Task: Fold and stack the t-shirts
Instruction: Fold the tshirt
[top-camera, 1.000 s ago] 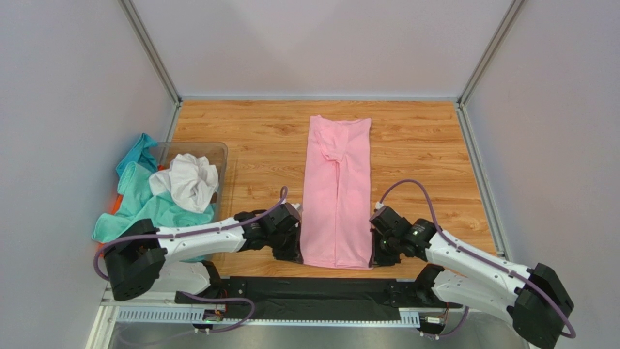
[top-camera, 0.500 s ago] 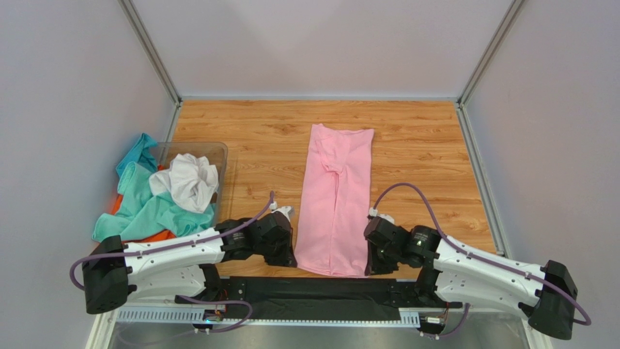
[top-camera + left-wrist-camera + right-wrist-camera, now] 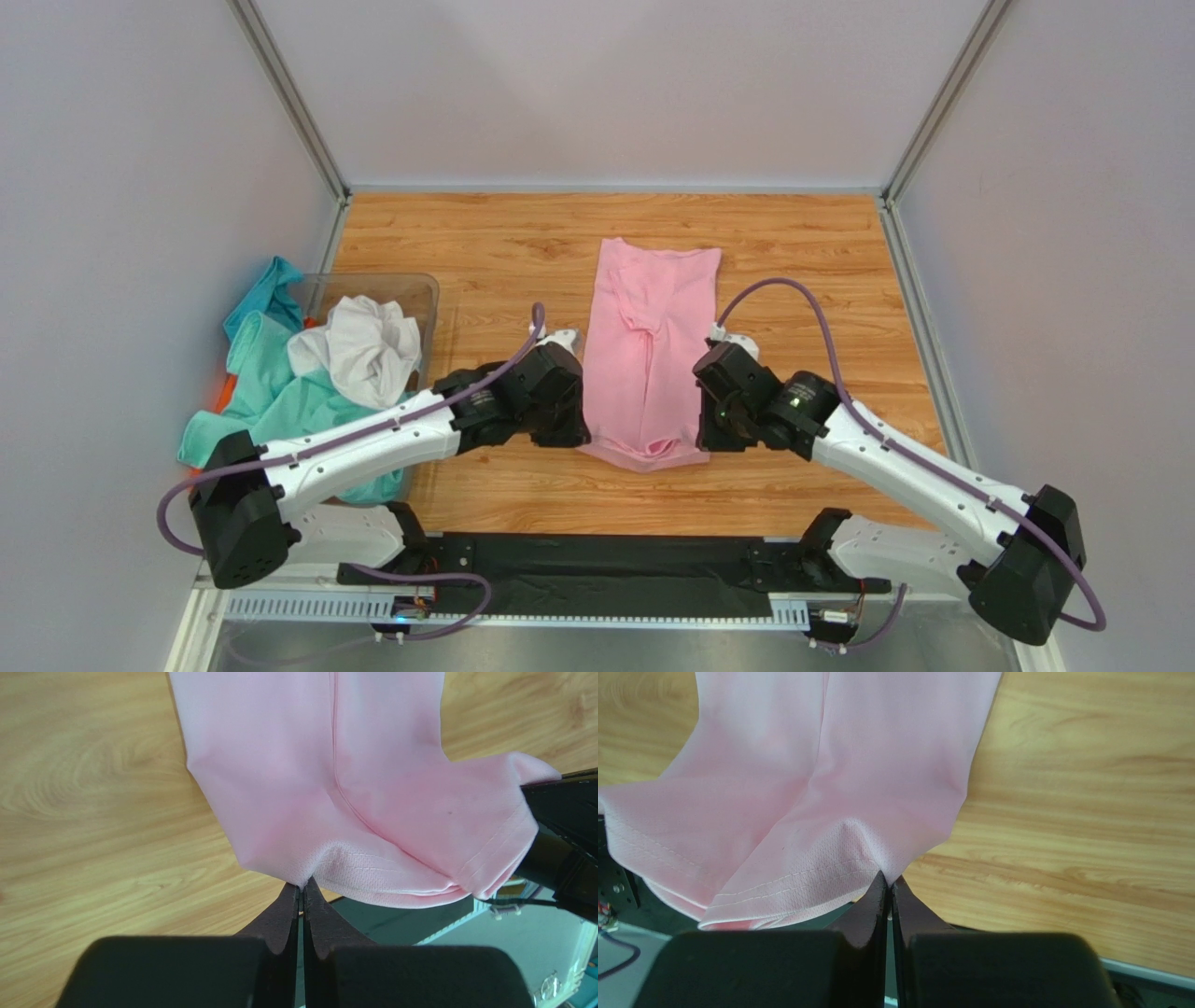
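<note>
Pink t-shirt [image 3: 648, 336] hem at 6 o'clock is clamped by closed left pincer [image 3: 302, 886] and right pincer [image 3: 889, 879]; thinly pinched corners could be lost.

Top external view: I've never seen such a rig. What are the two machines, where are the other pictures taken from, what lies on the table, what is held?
Those are two robot arms, each ending in a two-finger gripper. That picture looks down from above; the others come from cameras on each wrist. On the wooden table lies a long, folded light pink cotton t-shirt. At the left, a clear plastic bin holds a crumpled teal t-shirt and white t-shirt. The left gripper and right gripper are each shut on a near hem corner of the pink shirt.
</note>
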`<state>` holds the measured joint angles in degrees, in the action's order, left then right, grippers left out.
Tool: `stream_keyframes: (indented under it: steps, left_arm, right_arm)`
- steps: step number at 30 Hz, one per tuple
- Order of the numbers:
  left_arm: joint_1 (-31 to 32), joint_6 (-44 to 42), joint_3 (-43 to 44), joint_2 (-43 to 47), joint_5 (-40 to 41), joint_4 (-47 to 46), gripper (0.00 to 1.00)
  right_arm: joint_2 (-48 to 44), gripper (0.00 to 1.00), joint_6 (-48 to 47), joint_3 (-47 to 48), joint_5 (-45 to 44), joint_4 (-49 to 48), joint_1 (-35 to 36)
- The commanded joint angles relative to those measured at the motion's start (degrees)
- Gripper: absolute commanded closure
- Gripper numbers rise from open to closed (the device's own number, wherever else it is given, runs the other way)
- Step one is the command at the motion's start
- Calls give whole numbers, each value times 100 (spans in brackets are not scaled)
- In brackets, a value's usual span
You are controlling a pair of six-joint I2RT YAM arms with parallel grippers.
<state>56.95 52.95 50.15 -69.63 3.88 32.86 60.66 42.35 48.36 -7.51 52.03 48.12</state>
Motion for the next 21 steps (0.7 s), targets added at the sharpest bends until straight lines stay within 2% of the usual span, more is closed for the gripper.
stream_keyframes:
  steps: [1,13,21]
  left_arm:
    - [-271,-547,485,-200,-9,98,100]
    - [-1229,-1366,1777,-1430,-344,203,100]
    - [-1660,-1779,2464,-2169,-704,229,100]
  right_arm:
    - [165,100,-586,349,-181,-263,-399]
    - [1158,100,-1273,1438,-40,-527,-1375]
    - [1790,100,-1527,1756,250,-659,-1894]
